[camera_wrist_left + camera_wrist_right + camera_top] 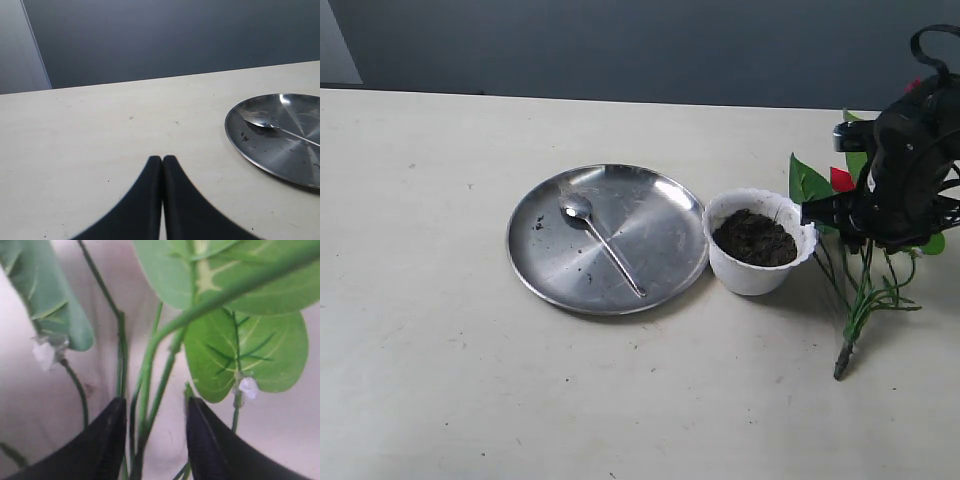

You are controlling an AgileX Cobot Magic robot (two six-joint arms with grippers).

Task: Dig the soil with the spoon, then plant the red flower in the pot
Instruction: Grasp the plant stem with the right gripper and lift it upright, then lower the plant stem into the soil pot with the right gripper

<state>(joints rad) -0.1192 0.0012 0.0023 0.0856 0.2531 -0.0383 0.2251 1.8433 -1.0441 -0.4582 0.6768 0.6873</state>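
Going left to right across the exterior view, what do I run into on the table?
Steel plate with the spoon lying on it → white pot holding soil → red flower, with the right tool at its stems.

The spoon (600,241) lies left of the white pot (757,243) holding dark soil (755,237), the red flower (860,270) lying right of it.

The plate (660,255) beside my pot (745,275) is polished metal, mirror-bright, dusted with dark crumbs. On it the spoon (602,243) gleams likewise. The pot looks like smooth white plastic; its soil (755,237) is rough and matt. The table (440,380) is pale, matt, faintly scuffed.
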